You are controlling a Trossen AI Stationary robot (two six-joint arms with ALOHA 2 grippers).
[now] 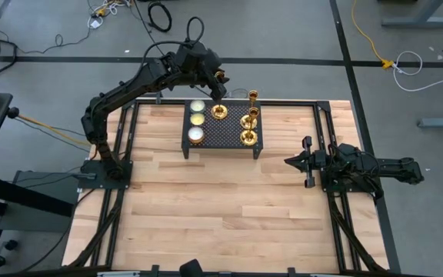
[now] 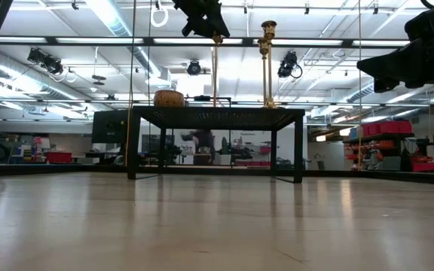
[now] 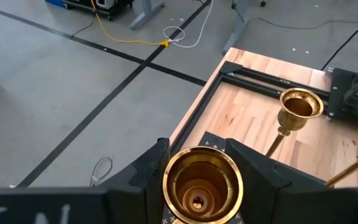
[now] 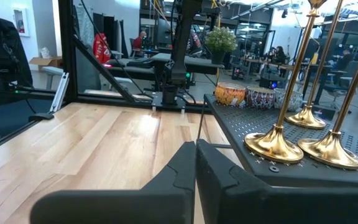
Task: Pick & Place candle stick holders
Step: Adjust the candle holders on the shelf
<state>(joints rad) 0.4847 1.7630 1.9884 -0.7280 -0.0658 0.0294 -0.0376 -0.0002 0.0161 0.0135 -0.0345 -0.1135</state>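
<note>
Gripper closes in on brass candlestick

Fingers of the left gripper (image 3: 197,180) flank the cup of one candlestick (image 1: 219,110) standing on the black rack (image 1: 223,137); a firm hold cannot be confirmed. Right gripper (image 1: 307,162) waits shut. An off-centre squeeze could topple it into the neighbouring candlesticks (image 1: 250,119).

The right wrist view's top edge is cutting off the candle stick holders (image 4: 303,74). The left gripper (image 2: 215,34) is hiding one cup top in the low view.

Shiny gold candle stick holders (image 1: 249,119), black mesh rack (image 1: 225,132)
</note>
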